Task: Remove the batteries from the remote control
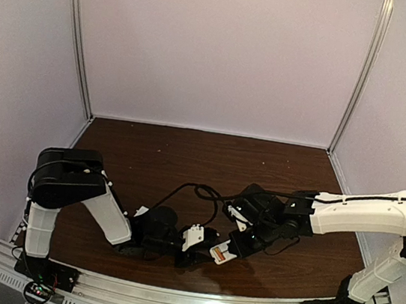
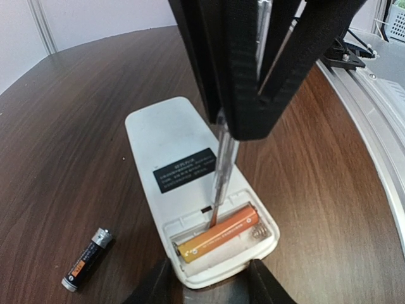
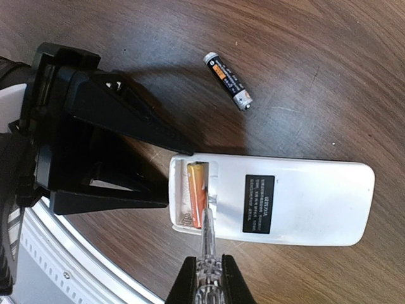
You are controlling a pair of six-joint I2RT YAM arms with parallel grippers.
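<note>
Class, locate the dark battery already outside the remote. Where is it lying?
In the left wrist view, the dark battery lies on the table, lower left, beside but apart from the open-compartment end of the remote control.

White remote (image 2: 169, 133) lies back-up, orange battery (image 2: 218, 233) inside, dark battery (image 2: 87, 259) alongside.

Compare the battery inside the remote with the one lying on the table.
The orange battery is orange; the black battery is dark with an orange label and a silvery end. The orange battery sits in the open compartment of the remote control; the black battery lies loose on the table, apart from it. Both are slim cylinders of similar size, lying flat.
</note>
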